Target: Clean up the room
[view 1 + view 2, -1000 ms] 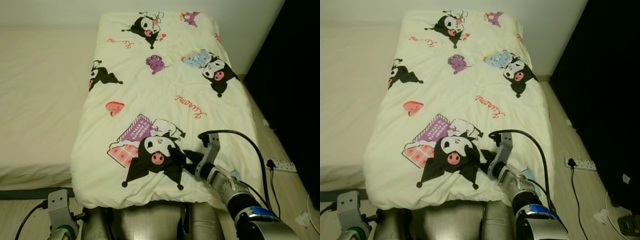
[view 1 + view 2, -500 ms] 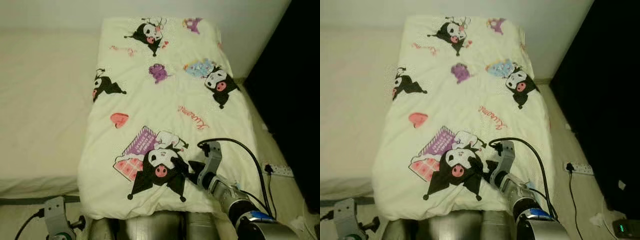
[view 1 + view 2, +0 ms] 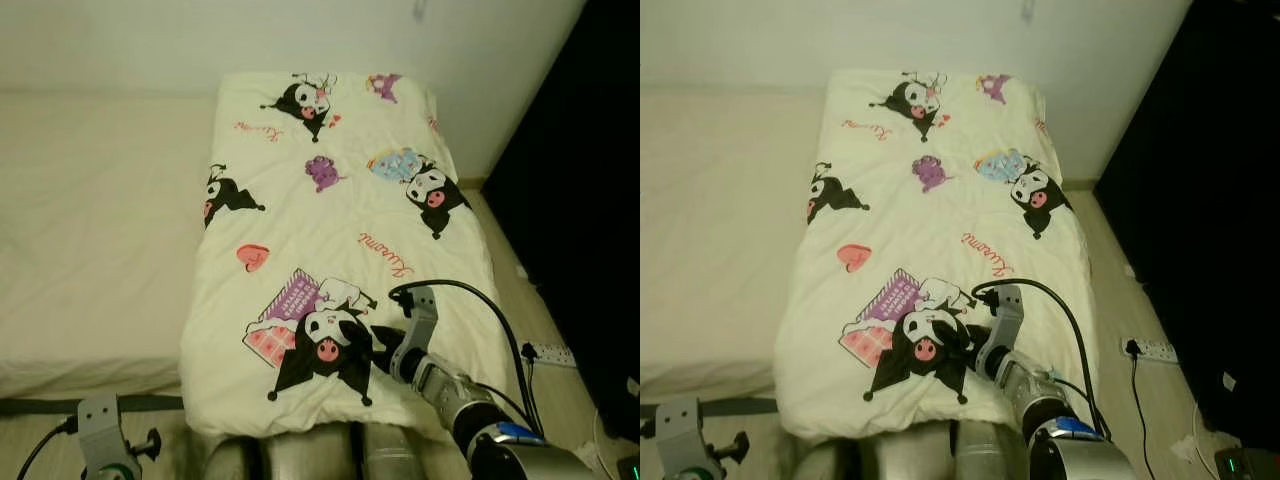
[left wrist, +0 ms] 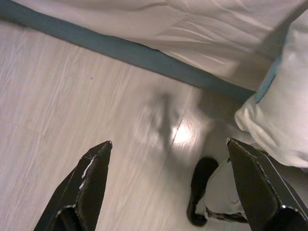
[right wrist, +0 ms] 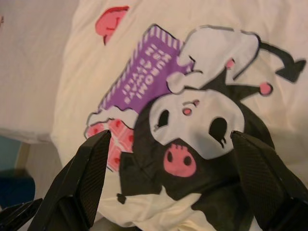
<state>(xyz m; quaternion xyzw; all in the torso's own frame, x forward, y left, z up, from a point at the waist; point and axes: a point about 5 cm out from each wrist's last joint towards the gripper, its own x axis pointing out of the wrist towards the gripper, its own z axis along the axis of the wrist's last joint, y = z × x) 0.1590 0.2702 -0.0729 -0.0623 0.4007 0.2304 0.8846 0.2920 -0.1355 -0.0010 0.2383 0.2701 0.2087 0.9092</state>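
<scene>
On the right half of a low bed [image 3: 90,250], a cream quilt [image 3: 340,220] printed with black cartoon characters lay spread flat. The right claw [image 3: 378,340] hovered over the quilt's near end, fingers spread wide and gripping nothing, probably placed to smooth or pull the cover. The left claw [image 4: 168,187] hung beside the bed, also wide open and empty, above pale wood floor [image 4: 72,110]. A power strip [image 3: 552,353] lay on the floor at right.

Red script on the quilt [image 3: 330,215] read "Kuromi"; white lettering on its purple panel [image 5: 144,77] began "Kuromi is always".
</scene>
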